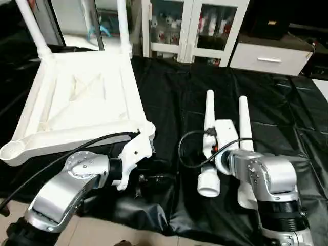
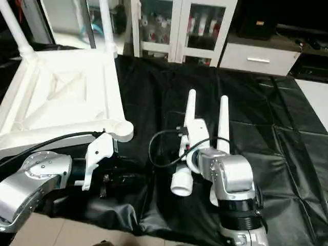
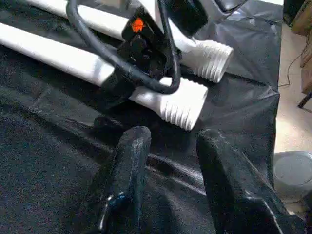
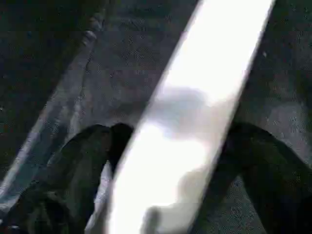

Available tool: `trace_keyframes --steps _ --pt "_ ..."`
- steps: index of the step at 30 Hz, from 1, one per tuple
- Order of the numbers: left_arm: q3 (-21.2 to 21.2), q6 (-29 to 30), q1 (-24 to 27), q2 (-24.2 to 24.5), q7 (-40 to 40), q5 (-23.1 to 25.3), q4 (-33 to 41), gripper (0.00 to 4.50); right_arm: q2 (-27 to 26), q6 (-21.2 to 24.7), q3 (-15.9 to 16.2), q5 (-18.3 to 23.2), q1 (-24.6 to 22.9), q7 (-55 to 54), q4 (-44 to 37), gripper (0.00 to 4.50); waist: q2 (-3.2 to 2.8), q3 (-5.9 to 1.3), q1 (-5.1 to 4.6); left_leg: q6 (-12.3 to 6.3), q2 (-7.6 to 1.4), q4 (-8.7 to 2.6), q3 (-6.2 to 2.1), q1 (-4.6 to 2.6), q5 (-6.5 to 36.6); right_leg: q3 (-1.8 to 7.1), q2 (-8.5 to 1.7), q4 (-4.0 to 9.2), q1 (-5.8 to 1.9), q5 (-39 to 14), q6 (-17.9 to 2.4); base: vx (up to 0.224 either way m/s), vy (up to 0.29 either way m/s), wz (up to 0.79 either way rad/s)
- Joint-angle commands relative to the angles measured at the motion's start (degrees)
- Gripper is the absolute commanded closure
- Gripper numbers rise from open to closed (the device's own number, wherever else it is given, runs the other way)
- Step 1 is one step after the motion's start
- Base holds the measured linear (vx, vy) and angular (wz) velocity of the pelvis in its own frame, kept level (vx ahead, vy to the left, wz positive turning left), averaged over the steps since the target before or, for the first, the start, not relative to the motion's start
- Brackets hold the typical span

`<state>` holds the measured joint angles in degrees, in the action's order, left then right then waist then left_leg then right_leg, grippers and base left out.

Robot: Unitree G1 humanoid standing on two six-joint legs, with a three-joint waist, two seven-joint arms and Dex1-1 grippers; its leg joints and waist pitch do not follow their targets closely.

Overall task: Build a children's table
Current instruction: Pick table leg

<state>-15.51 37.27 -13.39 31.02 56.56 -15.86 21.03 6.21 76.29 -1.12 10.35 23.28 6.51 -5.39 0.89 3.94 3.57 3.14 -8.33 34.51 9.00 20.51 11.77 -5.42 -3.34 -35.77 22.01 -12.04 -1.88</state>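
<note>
The children's table top [image 1: 77, 97] lies upside down on the left of the black cover, its ribbed underside facing up. Two legs [image 1: 123, 25] stand in its far corner sockets. Two loose legs [image 1: 209, 110] [image 1: 244, 120] lie side by side right of centre, their threaded ends [image 3: 180, 105] towards me. My right gripper [image 4: 175, 131] is down over the left loose leg [image 4: 195, 97], open, with a finger [image 4: 87, 161] on each side of it. My left gripper [image 3: 170, 136] hangs open and holds nothing, low over the cover by the top's near right corner socket [image 1: 146, 128].
The black cover [image 1: 287, 113] spreads over the whole work table and ends near me at the pale floor [image 1: 128, 230]. White glass-door cabinets [image 1: 195, 25] and a white drawer unit [image 1: 271, 56] stand behind. A black cable [image 1: 187, 154] loops from my right wrist.
</note>
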Motion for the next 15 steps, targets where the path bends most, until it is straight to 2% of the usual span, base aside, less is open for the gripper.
trace_keyframes --steps 1,6,10,11,12,13,15 --pt "0.0 0.4 0.4 0.6 -0.1 0.1 1.4 2.62 0.1 2.3 -1.7 -0.4 0.4 -0.4 1.6 0.62 0.01 -4.00 0.40 -0.40 -4.58 -4.19 -1.45 -0.14 -1.3 4.69 -6.36 2.94 -3.38 4.0 -11.5 0.000 0.000 0.00" --pt "0.1 0.7 0.0 1.1 -0.5 -0.3 1.7 2.62 -0.3 2.5 -2.9 -0.6 0.8 -1.3 2.5 1.06 0.08 -3.43 0.53 1.90 -4.86 -4.62 -1.35 -0.68 4.9 4.79 -6.36 3.90 -2.98 -7.0 -10.0 0.000 0.000 0.00" --pt "0.5 2.3 -0.3 1.0 -0.9 -1.7 1.8 2.62 -0.8 3.3 -4.0 -0.5 1.4 -1.9 2.3 1.38 0.13 -3.19 0.83 3.27 -4.94 -4.83 -1.06 -1.10 9.0 4.92 -6.37 4.70 -2.52 -15.0 -7.4 0.000 0.000 0.00" --pt "0.8 3.2 -0.4 0.8 -1.0 -2.3 2.0 2.62 -0.9 3.4 -4.2 -0.5 1.5 -1.9 2.3 1.50 0.13 -3.24 0.97 3.55 -4.98 -4.84 -0.95 -1.14 8.9 4.89 -6.29 4.67 -2.41 -15.5 -7.0 0.000 0.000 0.00" --pt "0.9 3.6 -0.4 0.6 -1.0 -2.6 2.1 2.35 -0.9 3.5 -4.3 -0.5 1.5 -1.9 2.3 1.60 0.14 -3.27 1.02 3.73 -4.99 -4.85 -0.92 -1.13 8.8 4.88 -6.22 4.57 -2.40 -15.3 -7.0 0.000 0.000 0.00" --pt "1.2 4.3 -0.6 0.6 -1.0 -3.2 2.2 2.28 -1.3 3.5 -5.0 -0.5 1.5 -2.2 2.4 1.64 0.03 -3.29 1.16 3.96 -5.00 -4.87 -0.90 -1.15 8.7 4.87 -6.19 4.54 -2.32 -15.0 -6.9 0.000 0.000 0.00" --pt "1.5 5.0 -0.8 0.5 -1.1 -3.8 2.2 2.23 -1.6 3.5 -5.5 -0.4 1.6 -2.5 2.6 1.83 0.19 -3.35 1.31 4.05 -5.00 -4.93 -0.89 -1.10 8.4 4.84 -6.09 4.48 -2.34 -14.1 -6.7 0.000 0.000 0.00"
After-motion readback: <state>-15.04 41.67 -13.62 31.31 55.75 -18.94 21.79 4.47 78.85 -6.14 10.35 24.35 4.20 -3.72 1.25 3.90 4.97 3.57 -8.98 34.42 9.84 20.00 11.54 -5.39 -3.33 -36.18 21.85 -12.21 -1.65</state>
